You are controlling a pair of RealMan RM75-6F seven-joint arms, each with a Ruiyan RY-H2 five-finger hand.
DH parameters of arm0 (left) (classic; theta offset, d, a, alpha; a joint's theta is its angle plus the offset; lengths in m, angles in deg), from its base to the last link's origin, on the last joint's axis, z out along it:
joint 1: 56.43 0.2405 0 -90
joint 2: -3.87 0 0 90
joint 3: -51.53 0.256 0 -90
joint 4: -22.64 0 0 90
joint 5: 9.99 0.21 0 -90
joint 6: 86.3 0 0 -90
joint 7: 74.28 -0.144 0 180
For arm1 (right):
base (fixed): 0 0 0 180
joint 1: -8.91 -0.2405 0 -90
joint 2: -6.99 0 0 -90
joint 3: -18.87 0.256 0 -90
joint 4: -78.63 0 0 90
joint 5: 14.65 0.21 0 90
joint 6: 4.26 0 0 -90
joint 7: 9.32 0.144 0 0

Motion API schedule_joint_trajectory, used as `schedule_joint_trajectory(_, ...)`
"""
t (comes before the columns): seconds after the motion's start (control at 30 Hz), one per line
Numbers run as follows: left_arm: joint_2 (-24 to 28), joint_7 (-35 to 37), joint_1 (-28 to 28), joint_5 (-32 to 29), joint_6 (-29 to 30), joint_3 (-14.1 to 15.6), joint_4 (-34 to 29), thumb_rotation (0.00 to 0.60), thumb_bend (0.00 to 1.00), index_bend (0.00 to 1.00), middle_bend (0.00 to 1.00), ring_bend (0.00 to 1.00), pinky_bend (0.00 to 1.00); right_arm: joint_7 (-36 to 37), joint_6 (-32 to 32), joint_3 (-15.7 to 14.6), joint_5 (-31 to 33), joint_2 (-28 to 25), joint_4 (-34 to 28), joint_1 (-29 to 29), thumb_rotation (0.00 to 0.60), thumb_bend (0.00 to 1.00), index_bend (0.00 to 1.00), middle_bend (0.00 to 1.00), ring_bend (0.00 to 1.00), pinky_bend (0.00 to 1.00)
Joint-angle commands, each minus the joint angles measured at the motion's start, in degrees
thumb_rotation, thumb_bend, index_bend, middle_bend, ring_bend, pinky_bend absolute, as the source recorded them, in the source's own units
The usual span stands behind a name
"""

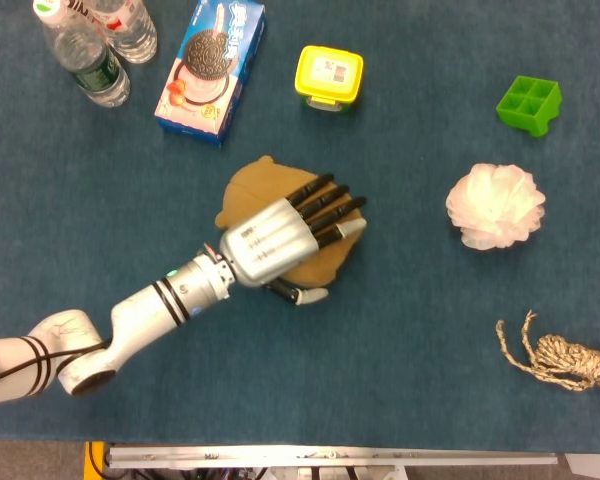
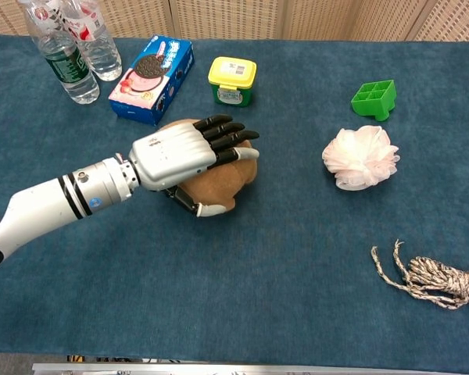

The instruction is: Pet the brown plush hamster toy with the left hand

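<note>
The brown plush hamster toy (image 1: 325, 260) (image 2: 223, 181) lies in the middle of the blue table. My left hand (image 1: 278, 238) (image 2: 181, 155) lies flat on top of it, palm down, fingers stretched out and slightly spread toward the far right. It covers most of the toy; only the toy's far edge and its right side show. The thumb sticks out at the near side of the toy. The hand grips nothing. My right hand appears in neither view.
Two water bottles (image 1: 85, 60) stand at the far left. A blue cookie box (image 1: 210, 68), a yellow-lidded tub (image 1: 329, 77) and a green tray (image 1: 529, 104) line the back. A white pom-pom (image 1: 496, 205) lies at the right, and a rope coil (image 1: 570, 360) at the near right.
</note>
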Motion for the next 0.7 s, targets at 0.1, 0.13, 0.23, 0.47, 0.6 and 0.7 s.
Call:
schedule_joint_trajectory(0.1, 1.3, 0.3, 0.7, -0.1, 0.8, 0.3, -2.0, 0.207, 0.23, 0.09, 0.00, 0.00, 0.00, 0.2, 0.0, 0.0, 0.0, 0.0, 0.1, 0.1, 0.600, 0.00, 0.32, 0.30, 0.19, 0.18)
schedule_joint_trajectory(0.13, 1.5, 0.3, 0.8, 0.1, 0.9, 0.4, -2.6, 0.207, 0.23, 0.09, 0.00, 0.00, 0.00, 0.3, 0.0, -0.1, 0.0, 0.1, 0.2, 0.1, 0.600, 0.00, 0.32, 0.30, 0.19, 0.18)
schedule_joint_trajectory(0.23, 2.1, 0.3, 0.9, 0.8, 1.2, 1.1, -4.3, 0.209, 0.23, 0.09, 0.00, 0.00, 0.00, 0.5, 0.0, -0.1, -0.2, 0.1, 0.3, 0.1, 0.600, 0.00, 0.32, 0.30, 0.19, 0.18)
schedule_joint_trajectory(0.47, 3.0, -0.3, 0.9, 0.6, 0.6, 1.0, -6.8, 0.208, 0.23, 0.09, 0.00, 0.00, 0.00, 1.0, -0.2, -0.1, -0.3, 0.0, 0.5, 0.3, 0.600, 0.00, 0.32, 0.30, 0.19, 0.18)
schedule_joint_trajectory(0.6, 3.6, -0.6, 1.1, 0.3, 0.9, 0.6, -7.9, 0.210, 0.23, 0.09, 0.00, 0.00, 0.00, 1.3, -0.2, -0.2, -0.4, 0.1, 0.7, 0.4, 0.600, 0.00, 0.32, 0.30, 0.19, 0.18)
schedule_joint_trajectory(0.7, 4.1, -0.7, 1.2, 0.3, 1.3, 0.3, -8.7, 0.208, 0.23, 0.09, 0.00, 0.00, 0.00, 1.5, -0.1, -0.2, -0.5, 0.2, 0.9, 0.3, 0.600, 0.00, 0.32, 0.30, 0.19, 0.18)
